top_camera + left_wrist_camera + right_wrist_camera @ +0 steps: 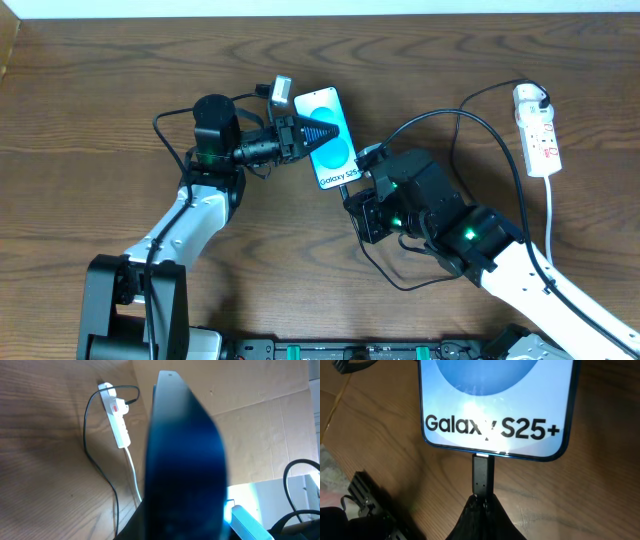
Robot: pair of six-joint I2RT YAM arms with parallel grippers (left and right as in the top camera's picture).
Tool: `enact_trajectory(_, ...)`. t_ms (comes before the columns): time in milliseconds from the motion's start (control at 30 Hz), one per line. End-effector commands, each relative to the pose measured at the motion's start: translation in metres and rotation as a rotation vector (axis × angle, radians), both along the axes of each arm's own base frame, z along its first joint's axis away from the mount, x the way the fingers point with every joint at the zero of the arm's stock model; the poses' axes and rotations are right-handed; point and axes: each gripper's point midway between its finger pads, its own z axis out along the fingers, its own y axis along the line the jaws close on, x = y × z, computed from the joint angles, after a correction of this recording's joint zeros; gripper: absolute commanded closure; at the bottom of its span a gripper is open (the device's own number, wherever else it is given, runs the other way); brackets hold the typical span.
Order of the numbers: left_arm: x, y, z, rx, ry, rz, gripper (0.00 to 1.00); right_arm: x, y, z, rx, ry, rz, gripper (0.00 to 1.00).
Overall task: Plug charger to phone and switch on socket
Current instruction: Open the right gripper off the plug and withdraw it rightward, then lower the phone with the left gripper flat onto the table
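My right gripper (482, 504): pinched on charger (483, 476) tip.
My left gripper (306, 134): clamped across phone (495, 405).
Axis: tip meets phone's bottom edge, in line with its length.

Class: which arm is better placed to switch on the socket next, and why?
Right. The socket lies on its side of the table, and the left gripper is shut on the phone, farther away. The right gripper, shut on the charger tip at the phone's edge, must let go first.
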Motion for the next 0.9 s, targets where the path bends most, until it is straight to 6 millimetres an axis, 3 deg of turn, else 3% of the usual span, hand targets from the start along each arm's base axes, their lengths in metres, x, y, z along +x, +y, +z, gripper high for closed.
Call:
enact_trajectory(0,-0.036,-0.02,0.004,-0.029,0.01,-0.196,0.93,0.021,-0.007,0.028,0.007,-0.13,-0.067,0.91)
enact_trajectory(67,-0.036,-0.02,0.004,-0.028,0.007,-0.197,0.93,0.019,-0.009,0.032,0.013,-0.137,-0.068,0.82)
enact_trajectory(333,-0.036,-0.02,0.004,-0.028,0.008,-0.197,0.92,0.001,-0.025,0.052,0.025,-0.157,-0.073,0.64)
enact_trajectory(600,-0.037,-0.02,0.003,-0.028,0.016,-0.198,0.93,-0.014,-0.044,0.093,0.075,-0.29,-0.075,0.34)
enact_trajectory(867,-0.039,-0.02,0.004,-0.03,0.017,-0.208,0.93,-0.016,-0.074,0.12,0.079,-0.399,-0.184,0.21)
